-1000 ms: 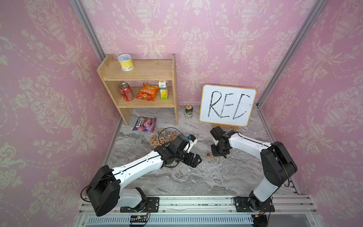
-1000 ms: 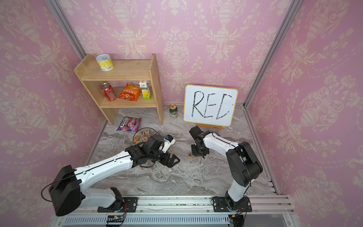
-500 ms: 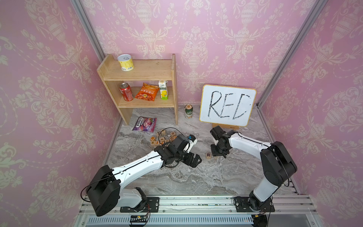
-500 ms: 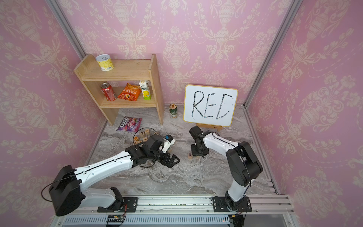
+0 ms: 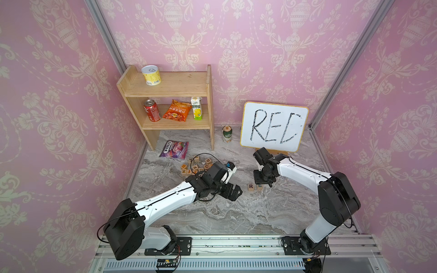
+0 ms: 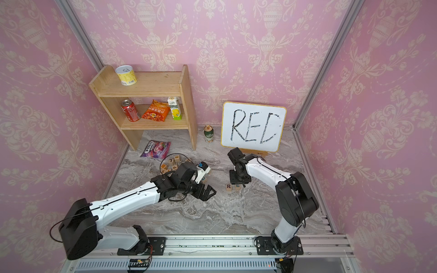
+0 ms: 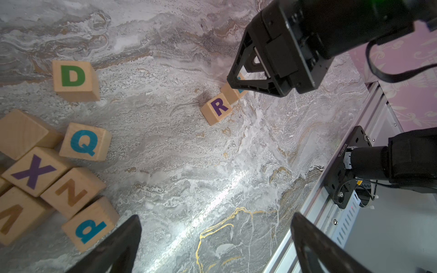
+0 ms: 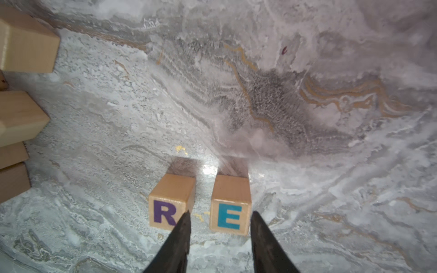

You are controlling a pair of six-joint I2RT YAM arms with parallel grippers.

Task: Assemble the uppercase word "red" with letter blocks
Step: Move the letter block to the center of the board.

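Observation:
Two letter blocks stand side by side on the marble table: a purple R (image 8: 166,214) and a teal E (image 8: 230,216), with a small gap between them. In both top views they are R (image 5: 251,187) (image 6: 228,186) and E (image 5: 259,187) (image 6: 237,186). My right gripper (image 8: 220,214) (image 5: 260,184) hangs over the E, open, its fingers straddling the block loosely. A green D block (image 7: 73,78) sits alone beside the heap of blocks. My left gripper (image 7: 215,227) (image 5: 233,192) hovers wide open left of the R, with nothing between its fingers.
A heap of spare letter blocks (image 5: 197,165) (image 7: 33,172) lies under the left forearm. A wooden shelf (image 5: 165,89) with cans and snacks, a candy bag (image 5: 174,149), a small bottle (image 5: 227,134) and the white RED board (image 5: 274,126) stand behind. A metal rail (image 5: 236,245) runs along the front.
The right gripper's jaws have parted around the E block, which now stands on the table beside the R. The left arm has not moved.

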